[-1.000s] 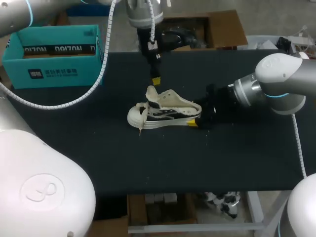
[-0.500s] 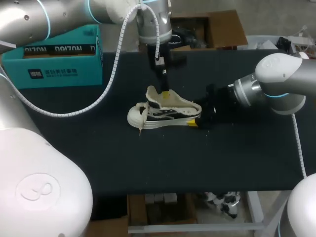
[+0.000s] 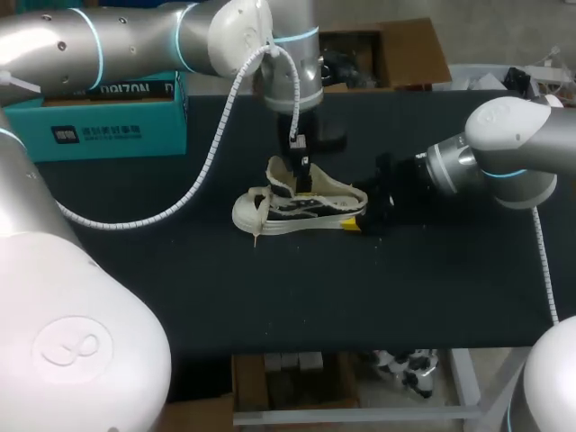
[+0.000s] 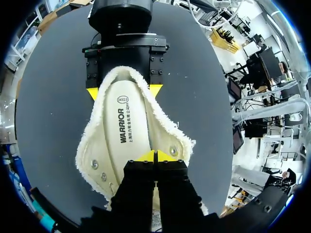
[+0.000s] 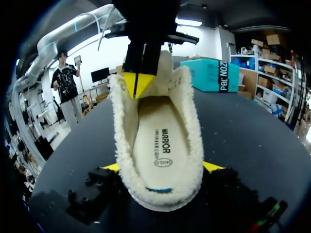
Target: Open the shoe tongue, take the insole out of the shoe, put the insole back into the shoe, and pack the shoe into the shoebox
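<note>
Black table top fills most of what I see, and both arms are over it. The left arm comes in from the far left corner, silver and white, and bends down over the middle. The right arm comes in from the right side and lies low along the table.

A teal shoebox sits at the far left of the table, partly behind the left arm and well apart from the shoe.

The shoe stands upright on its sole near the middle of the table, white with black markings and a fleecy cream lining, toe to the left and heel to the right. Its tongue is up and pushed toward the toe, so the opening gapes. The insole lies flat inside the shoe.

The right gripper is at the heel, one yellow tip pressed against each side, clamping the shoe. The left gripper points straight down into the opening, just behind the tongue and over the front of the insole. Its two yellow tips are pressed together, and I see nothing between them.
</note>
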`<state>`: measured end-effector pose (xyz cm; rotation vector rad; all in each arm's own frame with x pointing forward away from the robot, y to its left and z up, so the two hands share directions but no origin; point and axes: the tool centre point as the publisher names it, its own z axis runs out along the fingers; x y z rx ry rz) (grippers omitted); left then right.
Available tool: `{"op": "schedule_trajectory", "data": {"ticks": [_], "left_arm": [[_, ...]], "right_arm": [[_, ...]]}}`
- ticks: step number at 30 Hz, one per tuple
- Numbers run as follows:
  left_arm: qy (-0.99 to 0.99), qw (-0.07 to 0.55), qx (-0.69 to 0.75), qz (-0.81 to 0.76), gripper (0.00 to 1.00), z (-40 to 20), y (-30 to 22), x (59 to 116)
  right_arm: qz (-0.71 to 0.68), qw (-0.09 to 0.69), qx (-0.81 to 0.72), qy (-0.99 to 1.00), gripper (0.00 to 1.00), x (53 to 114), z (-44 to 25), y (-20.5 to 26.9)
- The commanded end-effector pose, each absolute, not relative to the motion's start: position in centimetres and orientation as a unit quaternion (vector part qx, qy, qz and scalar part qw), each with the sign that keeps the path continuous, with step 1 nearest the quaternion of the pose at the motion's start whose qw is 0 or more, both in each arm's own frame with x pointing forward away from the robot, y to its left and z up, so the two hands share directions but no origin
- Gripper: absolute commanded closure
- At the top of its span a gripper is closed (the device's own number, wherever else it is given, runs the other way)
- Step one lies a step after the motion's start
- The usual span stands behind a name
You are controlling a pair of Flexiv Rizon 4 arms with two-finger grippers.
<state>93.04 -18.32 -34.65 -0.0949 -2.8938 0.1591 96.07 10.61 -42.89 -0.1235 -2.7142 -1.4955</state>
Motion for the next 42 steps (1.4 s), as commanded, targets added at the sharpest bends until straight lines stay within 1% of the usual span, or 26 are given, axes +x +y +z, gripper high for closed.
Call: {"op": "schedule_trajectory", "data": {"ticks": [1, 8, 14, 18, 22, 30, 31, 32, 35, 42], "left_arm": [[-0.990, 0.133, -0.028, 0.047, 1.00, -35.7, -18.6, 93.1], [-0.988, 0.146, -0.018, 0.040, 1.00, -37.1, -18.4, 92.6], [-0.989, 0.143, -0.005, 0.045, 1.00, -38.3, -18.1, 92.2], [-0.992, 0.122, 0.011, 0.042, 1.00, -39.1, -18.3, 91.8], [-0.992, 0.119, 0.008, 0.038, 1.00, -39.9, -18.4, 91.5], [-0.995, 0.093, 0.011, 0.031, 1.00, -41.1, -18.6, 91.5], [-0.995, 0.093, 0.010, 0.031, 0.96, -41.1, -18.6, 91.6], [-0.995, 0.092, 0.011, 0.032, 0.95, -41.2, -18.6, 91.8], [-0.995, 0.088, 0.013, 0.033, 0.78, -41.3, -18.5, 92.2], [-0.997, 0.071, 0.019, 0.026, 0.78, -42.4, -18.7, 93.1]], "right_arm": [[-0.484, 0.022, -0.039, -0.874, 1.00, 96.2, -43.4, 10.6], [-0.484, 0.022, -0.039, -0.874, 1.00, 96.2, -43.4, 10.6], [-0.484, 0.022, -0.039, -0.874, 1.00, 96.2, -43.4, 10.6], [-0.484, 0.022, -0.039, -0.874, 1.00, 96.2, -43.4, 10.6], [-0.484, 0.022, -0.039, -0.874, 1.00, 96.2, -43.4, 10.6], [-0.484, 0.022, -0.039, -0.874, 1.00, 96.2, -43.4, 10.6], [-0.484, 0.022, -0.039, -0.874, 1.00, 96.2, -43.4, 10.6], [-0.484, 0.022, -0.039, -0.874, 1.00, 96.2, -43.4, 10.6], [-0.484, 0.022, -0.039, -0.874, 1.00, 96.2, -43.4, 10.6], [-0.484, 0.022, -0.039, -0.874, 1.00, 96.2, -43.4, 10.6]]}}
